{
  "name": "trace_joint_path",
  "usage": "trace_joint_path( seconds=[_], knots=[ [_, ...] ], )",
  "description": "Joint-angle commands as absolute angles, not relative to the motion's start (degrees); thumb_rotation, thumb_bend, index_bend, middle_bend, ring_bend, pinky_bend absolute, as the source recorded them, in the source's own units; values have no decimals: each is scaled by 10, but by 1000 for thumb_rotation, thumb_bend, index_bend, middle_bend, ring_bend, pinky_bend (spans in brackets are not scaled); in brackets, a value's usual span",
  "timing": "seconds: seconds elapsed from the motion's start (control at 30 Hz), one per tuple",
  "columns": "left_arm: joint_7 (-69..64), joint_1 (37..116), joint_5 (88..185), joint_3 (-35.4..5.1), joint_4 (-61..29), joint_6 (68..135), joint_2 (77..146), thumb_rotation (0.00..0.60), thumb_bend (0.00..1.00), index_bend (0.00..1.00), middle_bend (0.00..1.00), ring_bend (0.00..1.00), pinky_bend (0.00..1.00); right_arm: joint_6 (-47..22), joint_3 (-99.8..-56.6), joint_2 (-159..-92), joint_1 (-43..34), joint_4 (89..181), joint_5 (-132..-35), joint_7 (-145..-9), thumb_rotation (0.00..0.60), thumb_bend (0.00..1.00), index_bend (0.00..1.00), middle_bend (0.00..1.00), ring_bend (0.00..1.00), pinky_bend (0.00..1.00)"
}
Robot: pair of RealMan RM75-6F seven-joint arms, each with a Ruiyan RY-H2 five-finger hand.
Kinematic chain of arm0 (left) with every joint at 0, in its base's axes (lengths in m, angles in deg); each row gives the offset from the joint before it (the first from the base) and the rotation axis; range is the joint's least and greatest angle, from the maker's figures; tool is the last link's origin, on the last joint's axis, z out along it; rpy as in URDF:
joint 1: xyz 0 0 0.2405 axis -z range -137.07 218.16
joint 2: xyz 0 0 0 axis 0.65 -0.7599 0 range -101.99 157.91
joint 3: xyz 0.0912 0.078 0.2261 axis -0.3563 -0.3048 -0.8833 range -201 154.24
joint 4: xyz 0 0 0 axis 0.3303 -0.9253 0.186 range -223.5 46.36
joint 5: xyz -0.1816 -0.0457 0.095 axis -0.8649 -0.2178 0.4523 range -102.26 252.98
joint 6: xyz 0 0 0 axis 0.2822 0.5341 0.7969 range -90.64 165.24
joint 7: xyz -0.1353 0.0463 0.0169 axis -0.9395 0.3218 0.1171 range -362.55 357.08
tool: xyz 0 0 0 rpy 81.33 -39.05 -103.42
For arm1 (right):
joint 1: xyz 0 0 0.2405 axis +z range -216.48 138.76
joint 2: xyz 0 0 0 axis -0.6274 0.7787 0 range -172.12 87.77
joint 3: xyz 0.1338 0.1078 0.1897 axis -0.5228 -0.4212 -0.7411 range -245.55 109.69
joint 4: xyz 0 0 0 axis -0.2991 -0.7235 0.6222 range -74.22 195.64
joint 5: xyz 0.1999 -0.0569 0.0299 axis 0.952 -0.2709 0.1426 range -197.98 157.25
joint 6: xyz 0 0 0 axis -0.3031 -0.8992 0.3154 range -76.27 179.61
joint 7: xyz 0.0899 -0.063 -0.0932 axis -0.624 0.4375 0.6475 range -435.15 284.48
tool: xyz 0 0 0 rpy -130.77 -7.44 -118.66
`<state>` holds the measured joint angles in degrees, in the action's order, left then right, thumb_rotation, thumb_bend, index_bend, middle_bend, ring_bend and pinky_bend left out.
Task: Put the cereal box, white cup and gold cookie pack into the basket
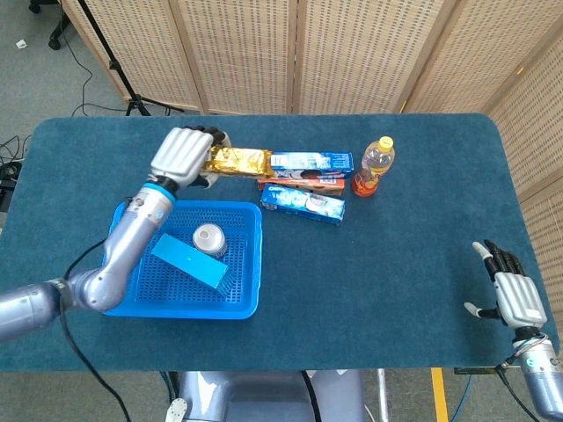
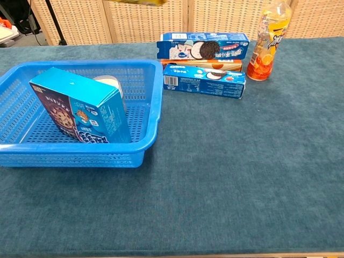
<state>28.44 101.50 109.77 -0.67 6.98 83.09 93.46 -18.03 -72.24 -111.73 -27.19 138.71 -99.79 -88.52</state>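
My left hand [image 1: 184, 156] grips one end of the gold cookie pack [image 1: 237, 162] and holds it in the air just beyond the far edge of the blue basket [image 1: 121, 230]. Only a sliver of the pack [image 2: 141, 2] shows at the top of the chest view. Inside the basket lie the blue cereal box [image 1: 191, 260] [image 2: 80, 105] and the white cup [image 1: 209, 238] [image 2: 109, 84], the cup behind the box in the chest view. Down at the table's near right corner, my right hand [image 1: 510, 295] is open and holds nothing.
Three cookie boxes [image 1: 304, 183] [image 2: 204, 59] lie stacked right of the basket. An orange juice bottle [image 1: 373, 165] [image 2: 267, 40] stands beside them. Wicker screens [image 1: 352, 53] stand behind the table.
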Motion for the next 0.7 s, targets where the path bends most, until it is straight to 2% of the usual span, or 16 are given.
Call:
trace_joint_path(
  seconds=[0.03, 0.17, 0.37, 0.7],
  knots=[
    [254, 988, 1125, -26, 103, 838, 898, 600, 471, 779, 380, 325, 358, -181, -722, -1118, -272, 1388, -999, -883, 600, 156, 0, 0, 0, 45],
    [213, 957, 1168, -36, 137, 843, 866, 600, 470, 779, 380, 325, 358, -183, -722, -1118, -273, 1390, -998, -879, 600, 156, 0, 0, 0, 45],
    [176, 937, 1214, -56, 149, 836, 854, 600, 470, 779, 380, 325, 358, -183, -722, -1119, -272, 1391, -999, -875, 600, 156, 0, 0, 0, 45],
    [165, 922, 1240, -88, 167, 835, 826, 600, 450, 779, 375, 325, 358, -183, -724, -1121, -272, 1387, -996, -876, 600, 156, 0, 0, 0, 45]
  ],
)
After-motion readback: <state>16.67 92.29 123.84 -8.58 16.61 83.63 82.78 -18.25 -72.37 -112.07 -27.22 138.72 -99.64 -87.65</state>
